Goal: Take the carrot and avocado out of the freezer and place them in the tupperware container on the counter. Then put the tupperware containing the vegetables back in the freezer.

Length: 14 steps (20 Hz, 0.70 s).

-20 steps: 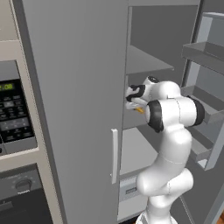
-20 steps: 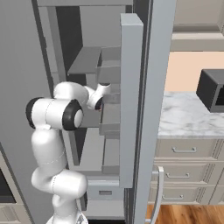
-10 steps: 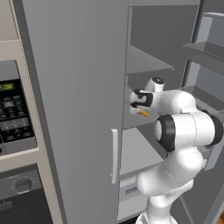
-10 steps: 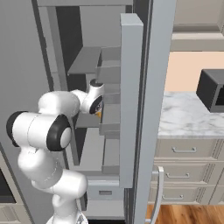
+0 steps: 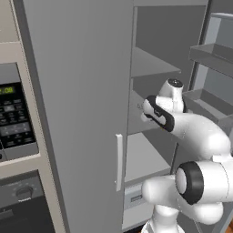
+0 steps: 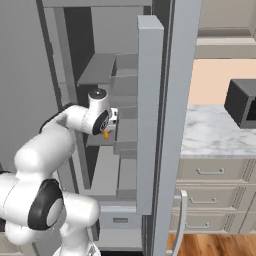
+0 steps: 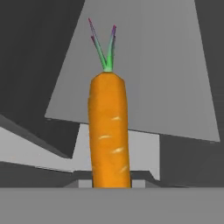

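The carrot [image 7: 109, 131] is held clenched in the jaws of the gripper [image 6: 106, 131], inside the open freezer [image 6: 150, 100]. It could be knocked against the door shelves on the way to the counter [image 6: 210, 131] and slip loose.

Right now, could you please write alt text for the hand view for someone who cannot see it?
An orange carrot with a short green top stands lengthwise up the middle of the picture, close to the camera. Behind it are grey inner panels and shelves of the freezer.
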Motion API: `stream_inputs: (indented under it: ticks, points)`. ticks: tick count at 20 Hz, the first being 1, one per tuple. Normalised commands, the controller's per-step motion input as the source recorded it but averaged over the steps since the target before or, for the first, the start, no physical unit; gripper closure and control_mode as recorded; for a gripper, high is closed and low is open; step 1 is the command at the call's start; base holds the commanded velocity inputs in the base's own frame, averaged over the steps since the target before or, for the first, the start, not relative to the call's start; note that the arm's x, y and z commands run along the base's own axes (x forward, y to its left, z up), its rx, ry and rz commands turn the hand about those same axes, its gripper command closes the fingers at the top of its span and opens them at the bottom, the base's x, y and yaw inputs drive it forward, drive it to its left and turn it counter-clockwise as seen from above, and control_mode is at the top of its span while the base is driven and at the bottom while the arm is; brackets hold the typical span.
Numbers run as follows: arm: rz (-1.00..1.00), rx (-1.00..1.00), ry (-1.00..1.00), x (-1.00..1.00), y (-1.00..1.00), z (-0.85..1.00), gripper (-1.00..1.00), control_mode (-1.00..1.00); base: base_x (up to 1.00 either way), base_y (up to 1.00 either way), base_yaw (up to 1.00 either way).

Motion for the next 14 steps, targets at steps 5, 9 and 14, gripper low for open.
stream_inputs:
  ticks: [5,9,14]
  points:
    - [0.00,-0.04,0.00,-0.91,0.11,0.50,1.00,-1.00,0.00,0.00,0.00]
    - [0.00,0.00,-0.01,-0.85,0.03,0.57,1.00,-1.00,0.00,0.00,0.00]
    - [0.00,0.00,-0.01,-0.78,0.22,0.60,1.00,-1.00,0.00,0.00,0.00]
